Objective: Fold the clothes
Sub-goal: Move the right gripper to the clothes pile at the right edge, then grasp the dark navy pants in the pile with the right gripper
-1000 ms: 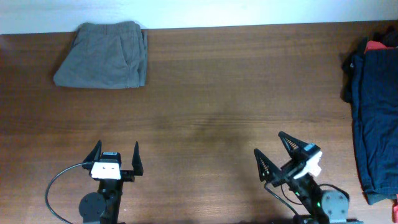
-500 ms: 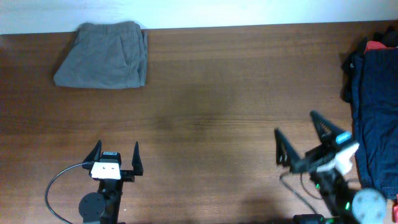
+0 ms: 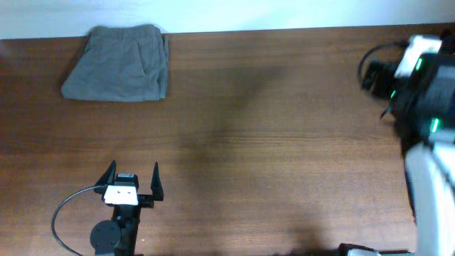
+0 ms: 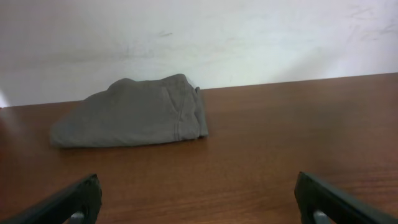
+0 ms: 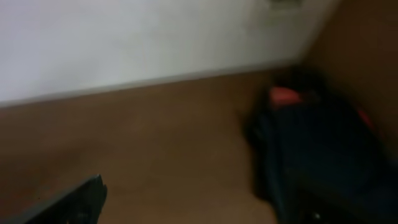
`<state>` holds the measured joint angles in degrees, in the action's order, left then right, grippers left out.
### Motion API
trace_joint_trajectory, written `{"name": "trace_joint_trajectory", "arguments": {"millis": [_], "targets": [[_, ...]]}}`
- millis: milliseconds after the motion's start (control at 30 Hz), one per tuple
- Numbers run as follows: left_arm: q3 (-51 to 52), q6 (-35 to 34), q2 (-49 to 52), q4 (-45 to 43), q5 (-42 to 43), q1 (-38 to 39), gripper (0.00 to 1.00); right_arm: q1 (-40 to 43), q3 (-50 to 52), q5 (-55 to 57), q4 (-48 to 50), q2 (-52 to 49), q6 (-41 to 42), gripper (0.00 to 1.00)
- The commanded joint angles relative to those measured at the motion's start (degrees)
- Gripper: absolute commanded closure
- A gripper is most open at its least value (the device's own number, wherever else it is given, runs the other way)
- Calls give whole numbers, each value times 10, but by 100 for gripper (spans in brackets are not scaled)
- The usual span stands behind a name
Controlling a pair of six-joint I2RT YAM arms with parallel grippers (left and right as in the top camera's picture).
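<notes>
The grey shorts (image 3: pixel 117 64) lay folded in the upper left of the overhead frame, on the brown wooden table (image 3: pixel 270 142) and close against its far edge. In the left wrist view they sat left of centre, just in front of the white wall (image 4: pixel 186 37), with a seam and a pocket line showing on their right half.

The left gripper (image 3: pixel 133 174) stood at the lower left of the overhead frame, its jaws spread wide and holding nothing, pointing up the frame toward the grey shorts but well apart from them. A black cable (image 3: pixel 62 213) looped out from its base to the left. Only bare table showed between the two dark fingertips (image 4: pixel 74 199) at the bottom corners of the left wrist view.

The right arm (image 3: pixel 419 92) filled the right edge of the overhead frame as a blur of white and black with green lights, and it covered whatever lay under it there. The right wrist view was blurred too. In it the dark navy clothes (image 5: pixel 323 149) lay in a heap at the right of the frame, on the table near the wall, with a red piece (image 5: pixel 283 96) at the heap's upper left. The right gripper (image 5: pixel 199 208) had its jaws wide apart with nothing between them; one fingertip showed at the lower left, and the other merged with the dark cloth at the lower right. Whether it touched the heap could not be told.
</notes>
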<state>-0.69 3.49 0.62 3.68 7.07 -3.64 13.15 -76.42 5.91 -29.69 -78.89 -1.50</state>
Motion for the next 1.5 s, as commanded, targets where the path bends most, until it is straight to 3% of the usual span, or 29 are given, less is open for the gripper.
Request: {"name": "trace_joint_trajectory", "arguments": {"millis": [0,100,367,533,800,1267,1467], "targets": [[2,7,-3,3,6,-1,1,40,-78,40,-38,-95,-17,1],[2,7,-3,3,6,-1,1,66,-111,40,-37,-161,-17,1],[2,7,-3,3,6,-1,1,106,-110,70,91,-269,-19,1],[2,7,-3,3,6,-1,1,109,-110,77,160,-325,-107,1],[2,7,-3,3,6,-1,1,109,-110,177,239,-425,-268,1],[2,7,-3,3,6,-1,1,110,-110,209,287,-495,-266,0],[2,7,-3,3,6,-1,1,110,-110,197,302,-499,-265,18]]}}
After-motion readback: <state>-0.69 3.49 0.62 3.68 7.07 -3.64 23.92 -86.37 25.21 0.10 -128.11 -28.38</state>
